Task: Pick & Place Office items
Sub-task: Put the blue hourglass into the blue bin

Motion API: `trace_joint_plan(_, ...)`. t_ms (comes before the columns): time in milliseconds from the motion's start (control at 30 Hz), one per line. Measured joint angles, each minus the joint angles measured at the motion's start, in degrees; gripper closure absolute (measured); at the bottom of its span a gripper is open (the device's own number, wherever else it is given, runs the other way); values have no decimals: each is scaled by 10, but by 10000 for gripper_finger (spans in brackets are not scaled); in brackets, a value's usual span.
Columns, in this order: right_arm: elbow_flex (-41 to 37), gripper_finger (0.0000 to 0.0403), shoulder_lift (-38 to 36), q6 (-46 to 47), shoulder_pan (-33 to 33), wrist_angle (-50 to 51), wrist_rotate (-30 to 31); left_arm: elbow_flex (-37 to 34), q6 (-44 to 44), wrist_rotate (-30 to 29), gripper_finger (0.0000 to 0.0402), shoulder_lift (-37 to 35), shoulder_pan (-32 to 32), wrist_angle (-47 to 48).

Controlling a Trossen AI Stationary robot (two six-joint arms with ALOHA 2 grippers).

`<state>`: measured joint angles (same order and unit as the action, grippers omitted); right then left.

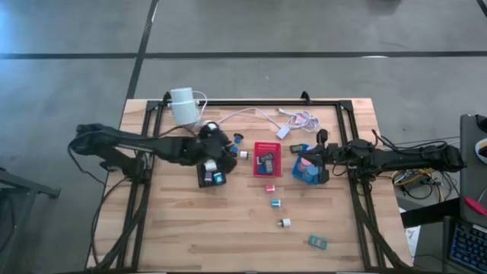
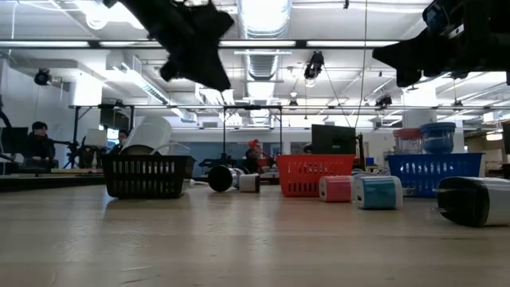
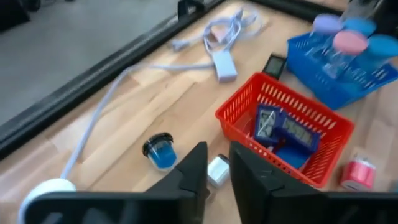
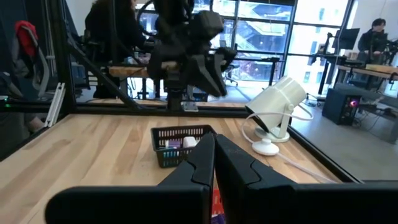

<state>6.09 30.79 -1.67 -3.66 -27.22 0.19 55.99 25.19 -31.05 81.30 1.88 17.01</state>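
Note:
My left gripper [image 3: 217, 155] hangs above the table between the black tray [image 1: 211, 175] and the red tray [image 1: 267, 158]. Its fingers are slightly open with nothing between them. Just beyond its fingertips a small blue container [image 3: 160, 151] and a small white block [image 3: 218, 170] lie on the wood. The red tray [image 3: 283, 127] holds small dark digital displays. My right gripper [image 4: 214, 142] is shut and empty, level above the blue tray [image 1: 307, 169], which holds clear containers with pastel lids [image 3: 350, 41]. Pink [image 1: 269, 187], teal [image 1: 276, 203] and white [image 1: 284, 223] blocks lie in a row on the table.
A white cylinder device [image 1: 183, 105] stands at the far left, and its white cable [image 1: 259, 116] runs along the far edge to a coil [image 1: 303, 119]. A green block [image 1: 318, 242] lies near the front right. A black frame [image 1: 251, 103] borders the table.

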Motion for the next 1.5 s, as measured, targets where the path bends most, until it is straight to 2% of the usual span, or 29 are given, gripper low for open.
trace_joint_plan(133, 0, 394, 2, 0, 0, 0, 0, 40, 1, 34, 278, 72, -12, 23)
trace_joint_plan(300, 0, 394, 2, 2, 0, 4, -1, 102, 36, 56, 206, 146, -28, 136)
trace_joint_plan(467, 0, 394, 2, 0, 0, 5, -2, 150, 40, 60, 139, 205, -33, 175)
trace_joint_plan(600, 0, 394, 2, 2, 0, 4, -2, 176, 35, 62, 106, 245, -45, 211)
trace_joint_plan(733, 0, 394, 2, 2, 0, 4, -2, 179, 34, 66, 93, 265, -57, 226)
trace_joint_plan(1167, 0, 394, 2, 2, 0, 4, -2, 178, 21, 115, 98, 285, -100, 225)
trace_joint_plan(1500, 0, 394, 2, 0, 0, 6, -2, 178, -3, 101, 99, 301, -118, 232)
